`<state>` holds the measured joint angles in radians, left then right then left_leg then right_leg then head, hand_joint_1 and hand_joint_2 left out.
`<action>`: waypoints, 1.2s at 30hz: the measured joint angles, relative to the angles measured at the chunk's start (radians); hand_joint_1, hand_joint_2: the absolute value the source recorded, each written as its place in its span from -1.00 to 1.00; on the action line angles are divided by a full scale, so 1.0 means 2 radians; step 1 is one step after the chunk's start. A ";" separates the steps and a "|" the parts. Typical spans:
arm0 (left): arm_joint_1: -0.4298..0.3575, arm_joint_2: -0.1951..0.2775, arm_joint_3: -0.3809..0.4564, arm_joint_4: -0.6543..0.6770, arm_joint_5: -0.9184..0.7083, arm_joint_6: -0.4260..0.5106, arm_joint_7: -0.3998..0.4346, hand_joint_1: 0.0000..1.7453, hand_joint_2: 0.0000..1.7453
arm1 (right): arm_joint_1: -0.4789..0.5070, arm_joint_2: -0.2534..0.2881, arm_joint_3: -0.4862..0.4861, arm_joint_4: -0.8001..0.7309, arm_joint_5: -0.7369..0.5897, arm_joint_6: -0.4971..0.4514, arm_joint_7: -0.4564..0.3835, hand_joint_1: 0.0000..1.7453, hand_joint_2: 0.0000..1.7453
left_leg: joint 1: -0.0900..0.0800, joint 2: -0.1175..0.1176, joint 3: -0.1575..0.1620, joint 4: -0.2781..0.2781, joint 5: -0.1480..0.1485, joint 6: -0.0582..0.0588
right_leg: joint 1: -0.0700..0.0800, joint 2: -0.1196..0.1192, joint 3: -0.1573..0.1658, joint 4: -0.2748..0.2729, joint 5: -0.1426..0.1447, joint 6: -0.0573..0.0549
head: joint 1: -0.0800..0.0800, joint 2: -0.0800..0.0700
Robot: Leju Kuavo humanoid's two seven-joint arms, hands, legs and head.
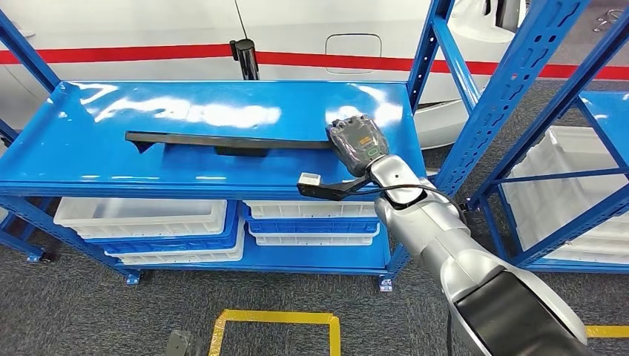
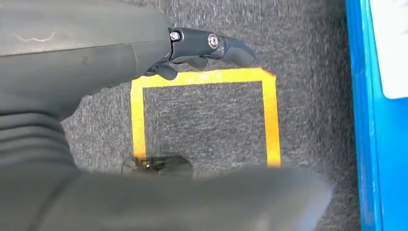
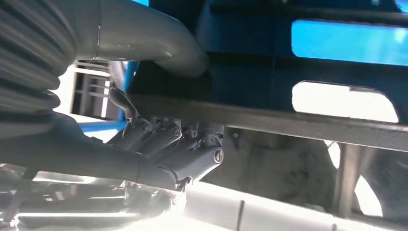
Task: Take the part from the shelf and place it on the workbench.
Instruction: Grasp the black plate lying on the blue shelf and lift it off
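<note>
Silver and grey, the robot's right arm (image 1: pixel 445 245) rises from the lower right of the head view and reaches up to the top level of a blue metal shelf (image 1: pixel 96 159). At its end the right hand (image 1: pixel 357 144) rests, back upward, on the right end of a long, thin black part (image 1: pixel 222 141). That part lies flat along the glossy blue shelf top, running from left of centre across to the hand. In the right wrist view the dark fingers (image 3: pixel 168 144) are curled against the underside of the part's edge and the thick grey thumb (image 3: pixel 159 41) sits across from them, so the hand is gripping the part. White plastic bins (image 1: pixel 145 216) sit stacked on the lower level of the shelf, and more white bins (image 1: pixel 311 210) sit beside them to the right. A second blue shelf (image 1: pixel 519 89) stands to the right, holding a large white bin (image 1: pixel 564 185). Behind both shelves is a white panel with a red stripe (image 1: pixel 148 53). Grey carpet (image 1: pixel 89 311) covers the floor, with a yellow taped square (image 1: pixel 274 319) marked on it. In the left wrist view the left hand (image 2: pixel 192 50) hangs above that yellow square, holding nothing, its dark fingers slightly bent and apart.
</note>
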<state>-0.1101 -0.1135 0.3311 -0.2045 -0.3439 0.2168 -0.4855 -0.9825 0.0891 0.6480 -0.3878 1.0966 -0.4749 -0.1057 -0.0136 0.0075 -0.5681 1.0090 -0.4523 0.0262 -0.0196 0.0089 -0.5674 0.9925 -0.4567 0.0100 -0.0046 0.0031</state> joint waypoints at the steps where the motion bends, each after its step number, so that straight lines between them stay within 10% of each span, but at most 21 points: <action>1: 0.000 0.000 0.002 0.000 -0.001 0.001 -0.002 -1.00 1.00 | 0.000 0.000 -0.002 -0.004 -0.001 -0.001 -0.004 0.72 1.00 | 0.000 0.000 0.000 0.000 0.000 0.000 | 0.000 0.000 0.000 0.000 0.000 0.000 | 0.000 0.000; 17: 0.002 0.001 0.046 0.000 0.034 0.012 -0.059 -1.00 1.00 | 0.032 -0.039 -0.017 -0.238 -0.072 0.000 -0.085 0.76 1.00 | 0.000 0.000 0.000 0.000 0.000 0.000 | 0.000 0.000 0.000 0.000 0.000 0.000 | 0.000 0.000; 36: 0.006 0.000 0.029 0.001 -0.018 -0.054 0.051 -1.00 1.00 | 0.106 -0.086 -0.018 -0.361 -0.047 0.011 -0.049 0.76 1.00 | -0.001 -0.001 -0.003 0.005 -0.002 0.004 | -0.003 0.000 0.000 -0.001 0.003 0.004 | 0.000 0.000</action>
<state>-0.0989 -0.1144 0.3888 -0.2029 -0.3798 0.1083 -0.3828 -0.7710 -0.0838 0.6112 -1.1098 1.0022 -0.4536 -0.2039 -0.0156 0.0056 -0.5737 1.0194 -0.4557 0.0336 -0.0260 0.0091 -0.5678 0.9900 -0.4515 0.0187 -0.0051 0.0031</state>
